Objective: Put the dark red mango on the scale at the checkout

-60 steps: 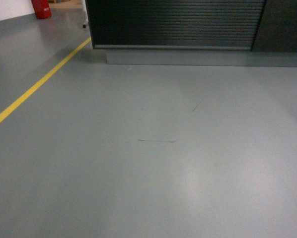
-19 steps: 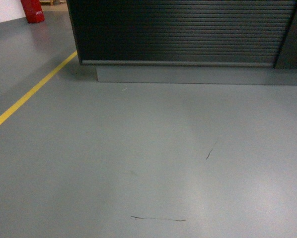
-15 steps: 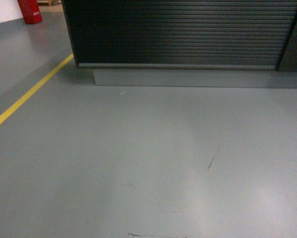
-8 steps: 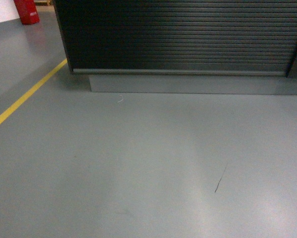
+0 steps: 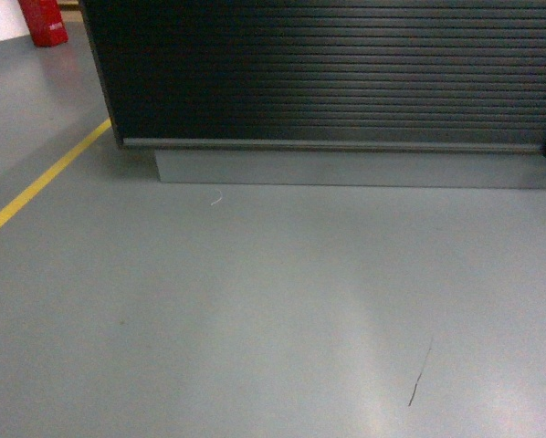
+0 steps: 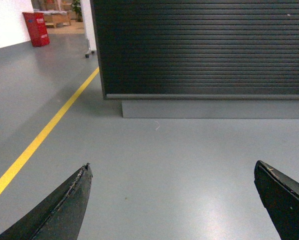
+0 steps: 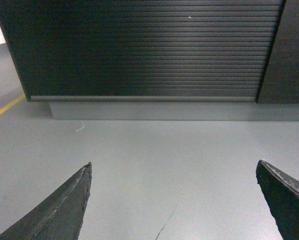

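Observation:
The checkout [image 5: 328, 73] fills the top of the head view as a black counter with a horizontally ribbed front above a grey plinth [image 5: 355, 169]. It also spans the left wrist view [image 6: 204, 50] and the right wrist view [image 7: 144, 50]. The dark red mango and the scale are out of view. My left gripper [image 6: 172, 167] stands open over bare grey floor, nothing between its black fingers [image 6: 64, 210]. My right gripper [image 7: 173, 165] is open too, its fingers [image 7: 64, 207] wide apart over the floor. Neither gripper shows in the head view.
A yellow floor line [image 5: 36, 187] runs diagonally on the left, also seen in the left wrist view [image 6: 49, 127]. A red bin [image 5: 43, 20] stands far back left. A dark side panel [image 7: 292, 50] adjoins the counter on the right. Grey floor [image 5: 273, 310] carries a dark scuff [image 5: 421, 374].
The counter has grown larger and shifted lower in the head view as the base rolled toward it. The floor scuffs have slid down, one of them out of the frame.

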You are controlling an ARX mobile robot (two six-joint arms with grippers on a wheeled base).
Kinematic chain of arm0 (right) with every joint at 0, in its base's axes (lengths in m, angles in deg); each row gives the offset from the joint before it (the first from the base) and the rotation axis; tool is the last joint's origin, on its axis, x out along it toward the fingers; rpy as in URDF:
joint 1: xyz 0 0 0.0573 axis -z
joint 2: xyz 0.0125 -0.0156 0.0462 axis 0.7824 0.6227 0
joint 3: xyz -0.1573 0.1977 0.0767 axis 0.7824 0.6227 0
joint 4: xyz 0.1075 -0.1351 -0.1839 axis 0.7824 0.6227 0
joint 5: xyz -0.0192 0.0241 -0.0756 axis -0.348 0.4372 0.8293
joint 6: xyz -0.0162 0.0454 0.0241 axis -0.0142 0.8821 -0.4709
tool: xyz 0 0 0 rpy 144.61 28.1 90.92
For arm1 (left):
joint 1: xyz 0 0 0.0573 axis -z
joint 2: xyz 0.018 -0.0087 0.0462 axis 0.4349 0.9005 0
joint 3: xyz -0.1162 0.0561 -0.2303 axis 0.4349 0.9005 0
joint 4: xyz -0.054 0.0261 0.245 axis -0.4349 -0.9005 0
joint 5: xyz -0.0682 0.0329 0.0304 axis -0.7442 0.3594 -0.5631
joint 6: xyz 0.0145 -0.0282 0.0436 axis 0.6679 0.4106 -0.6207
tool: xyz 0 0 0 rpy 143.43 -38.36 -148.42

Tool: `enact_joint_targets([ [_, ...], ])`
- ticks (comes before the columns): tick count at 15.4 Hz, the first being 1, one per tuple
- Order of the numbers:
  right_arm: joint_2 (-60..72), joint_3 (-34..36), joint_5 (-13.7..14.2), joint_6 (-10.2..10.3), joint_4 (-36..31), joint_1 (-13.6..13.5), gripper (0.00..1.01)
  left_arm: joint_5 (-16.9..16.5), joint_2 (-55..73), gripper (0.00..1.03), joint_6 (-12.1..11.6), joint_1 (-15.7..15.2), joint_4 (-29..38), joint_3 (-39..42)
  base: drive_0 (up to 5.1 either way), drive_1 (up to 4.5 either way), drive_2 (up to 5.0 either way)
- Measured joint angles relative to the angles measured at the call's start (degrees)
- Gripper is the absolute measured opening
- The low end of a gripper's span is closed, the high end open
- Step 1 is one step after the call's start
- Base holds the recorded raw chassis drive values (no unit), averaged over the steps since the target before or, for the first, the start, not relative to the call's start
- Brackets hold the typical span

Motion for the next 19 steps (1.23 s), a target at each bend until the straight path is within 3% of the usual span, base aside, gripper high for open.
enact_joint_targets([
  [19,0.0,0.0,0.0,0.0,0.0,0.0,0.98,0.0,0.0,0.98,0.0,0.0,-0.1,0.0,0.0,3.34,-3.3],
])
